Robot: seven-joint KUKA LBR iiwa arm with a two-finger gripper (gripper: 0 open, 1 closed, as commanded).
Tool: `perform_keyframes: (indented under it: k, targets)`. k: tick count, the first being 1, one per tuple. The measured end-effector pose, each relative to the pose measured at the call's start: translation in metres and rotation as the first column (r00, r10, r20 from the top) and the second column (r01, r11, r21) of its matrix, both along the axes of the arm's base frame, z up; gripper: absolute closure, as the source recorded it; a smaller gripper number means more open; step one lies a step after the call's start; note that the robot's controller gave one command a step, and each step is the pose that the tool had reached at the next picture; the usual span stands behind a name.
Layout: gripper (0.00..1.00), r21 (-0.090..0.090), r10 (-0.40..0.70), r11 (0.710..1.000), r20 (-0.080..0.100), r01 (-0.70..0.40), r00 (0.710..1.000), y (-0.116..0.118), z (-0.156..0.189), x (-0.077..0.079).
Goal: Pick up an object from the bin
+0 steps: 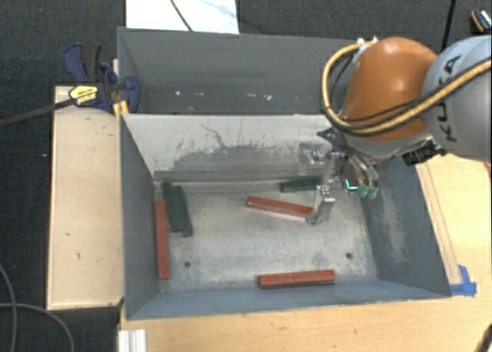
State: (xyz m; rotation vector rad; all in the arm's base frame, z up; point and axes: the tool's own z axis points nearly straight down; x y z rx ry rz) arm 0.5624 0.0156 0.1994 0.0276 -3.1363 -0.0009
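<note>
The tool (317, 216) hangs low over the right half of the bin (231, 74), its tip at the right end of a red bar (280, 206). Whether the tool stands apart or together cannot be told from this angle, and nothing can be seen clamped in it. The red bar lies flat near the middle of the floor, slightly tilted, its right end lower in the frame and touching or just beside the tool. Just above it, toward the back wall, lies a short green bar (300, 184).

The red bar looks stiff, light and thin, with smooth faces that may slip. A hold across its narrow width, nearer the middle than the end, would likely keep it from swinging. Taken at the very end, it may pivot and droop.

Farther out, a left green bar (177, 209) and a left red bar (162, 239) lie side by side at the left wall, and a lower red bar (297, 278) lies along the front wall. The floor is flat grey metal, scuffed and dusty, between sloping walls. Free floor surrounds the red bar, so room looks ample. The bars by the walls look harder to reach.
</note>
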Motion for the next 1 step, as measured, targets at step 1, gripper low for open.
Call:
perform_keyframes:
  k: [1]
  targets:
    - [0.0,0.0,-0.18,0.984,0.001,0.18,0.984,0.0123,-0.133,0.0196]
